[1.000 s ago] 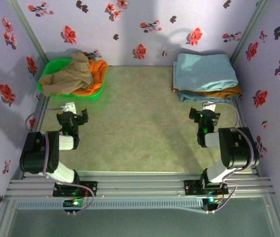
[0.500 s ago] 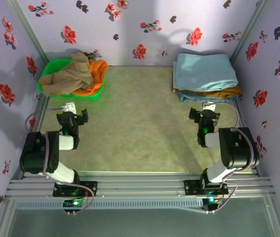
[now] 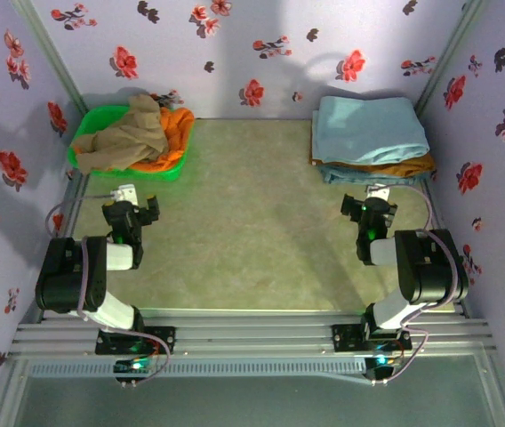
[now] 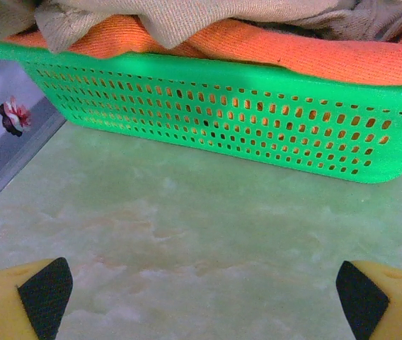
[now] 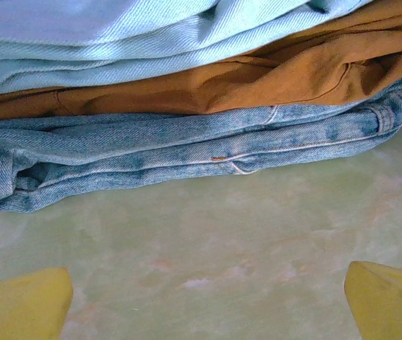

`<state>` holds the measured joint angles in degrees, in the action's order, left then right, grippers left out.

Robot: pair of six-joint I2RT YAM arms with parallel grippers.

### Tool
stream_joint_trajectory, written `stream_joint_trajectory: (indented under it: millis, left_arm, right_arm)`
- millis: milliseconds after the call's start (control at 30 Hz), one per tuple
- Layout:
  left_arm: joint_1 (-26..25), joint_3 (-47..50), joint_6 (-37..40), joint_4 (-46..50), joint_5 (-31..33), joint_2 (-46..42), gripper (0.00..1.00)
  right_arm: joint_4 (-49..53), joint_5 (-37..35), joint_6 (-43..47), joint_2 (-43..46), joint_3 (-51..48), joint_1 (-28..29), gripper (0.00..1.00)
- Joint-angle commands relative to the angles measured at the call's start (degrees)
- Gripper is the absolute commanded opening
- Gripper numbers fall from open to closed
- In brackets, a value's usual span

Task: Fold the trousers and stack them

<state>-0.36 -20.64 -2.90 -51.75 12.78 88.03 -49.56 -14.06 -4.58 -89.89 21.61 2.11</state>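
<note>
The pale green marbled table [image 3: 252,231] takes up the middle of the top view, enclosed by lilac walls [image 3: 261,53] printed with red and dark flowers. The two black arms sit folded back near the lower edge, the left arm [image 3: 75,276] at lower left and the right arm [image 3: 421,267] at lower right. In the upper right of the table lies a neat stack of folded clothes. The trousers [image 3: 368,129], pale sky-blue and folded flat, form its top layer; under them is a mustard-brown garment [image 5: 208,81], and at the bottom a pair of faded denim jeans [image 5: 173,149] rests on the table. In the upper left stands a green perforated basket [image 4: 257,120], holding a crumpled beige-khaki garment [image 3: 128,133] that lies over an orange garment [image 3: 177,129]; both spill a little over its rim. The left gripper [image 4: 201,297] points at the basket's near wall from a short way off, its yellow fingers [image 4: 42,294] with dark pads spread to the lower corners of the left wrist view and holding nothing. The right gripper [image 5: 208,301] faces the near edge of the stack, its yellow fingertips [image 5: 24,304] likewise spread wide apart, with only bare table between them.
</note>
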Motion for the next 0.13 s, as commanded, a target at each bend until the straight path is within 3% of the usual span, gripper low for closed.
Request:
stream_joint_trajectory:
  millis: [0, 100]
  left_arm:
    - [-0.2, -1.42, -0.01, -0.15, -0.56, 0.46, 1.0]
    - [-0.25, -1.24, 0.09, -0.36, -0.56, 0.32, 1.0]
  right_arm:
    - [-0.45, 0.5, -0.95, 0.59, 0.98, -0.35, 0.99]
    - [-0.45, 0.52, -0.96, 0.54, 0.98, -0.36, 0.99]
